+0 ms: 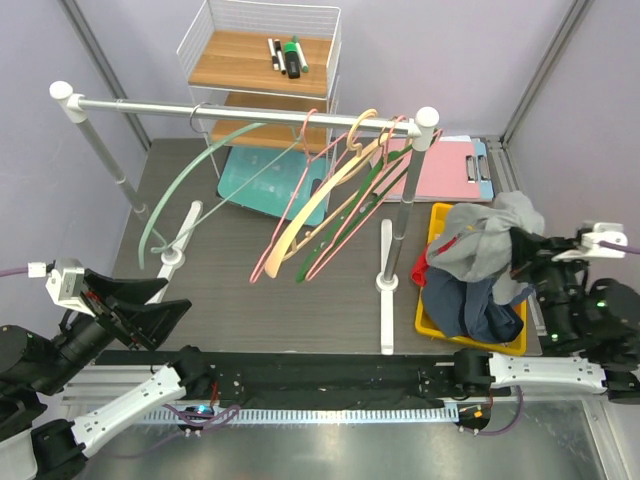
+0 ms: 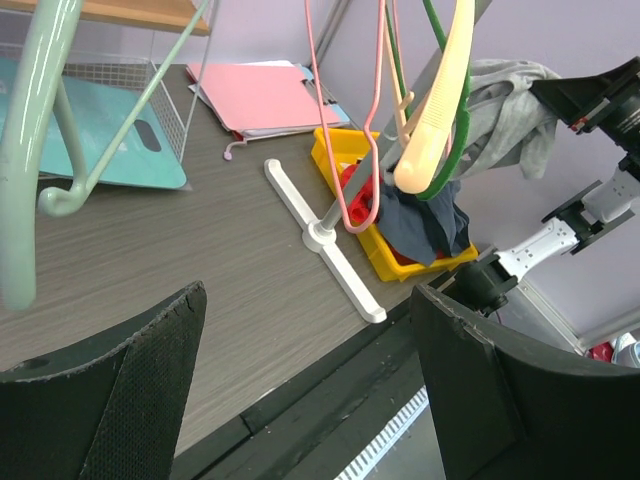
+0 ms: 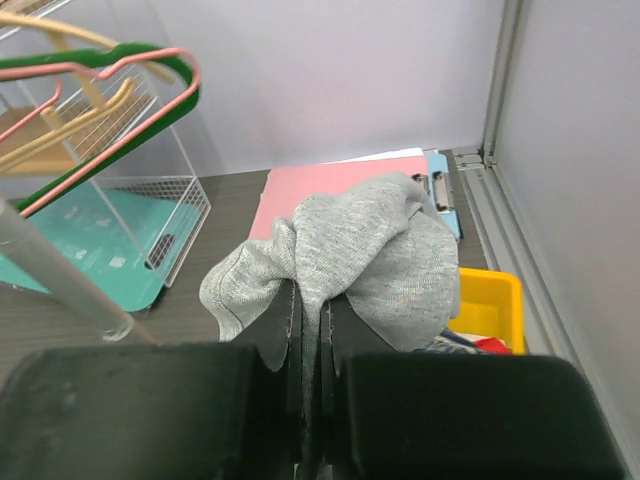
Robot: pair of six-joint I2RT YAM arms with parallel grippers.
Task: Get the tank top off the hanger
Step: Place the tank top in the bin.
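a: what does the right wrist view give that the overhead one doesn't?
b: the pinch itself. the right claw [image 3: 310, 305] has its fingers pressed together on a fold of the grey tank top [image 3: 370, 250], which bunches up just past them. from above you only see that the top is off every hanger, held over the yellow bin [image 1: 436, 215] at the right.
a: and the left wrist view?
b: the left claw [image 2: 308, 295] is spread wide with nothing between its fingers, high over the counter [image 2: 200, 260].
a: counts?
b: two arms. one rail [image 1: 250, 108] on two posts, each with a white foot. one mint hanger [image 2: 30, 120] hangs alone at the left. near the right post there's a tangle: one cream hanger [image 2: 440, 110], one green hanger [image 3: 120, 57], and probably three pink wire hangers [image 2: 382, 120], though they overlap too much to be sure. one bin, with dark blue and red clothes in it.
a: and the surroundings?
b: a dark wood-grain counter and lilac walls. at the back, a white wire shelf unit [image 1: 260, 60] with three wooden shelves. a pink clipboard [image 1: 450, 165] and a teal board [image 1: 265, 180] lie on the counter.
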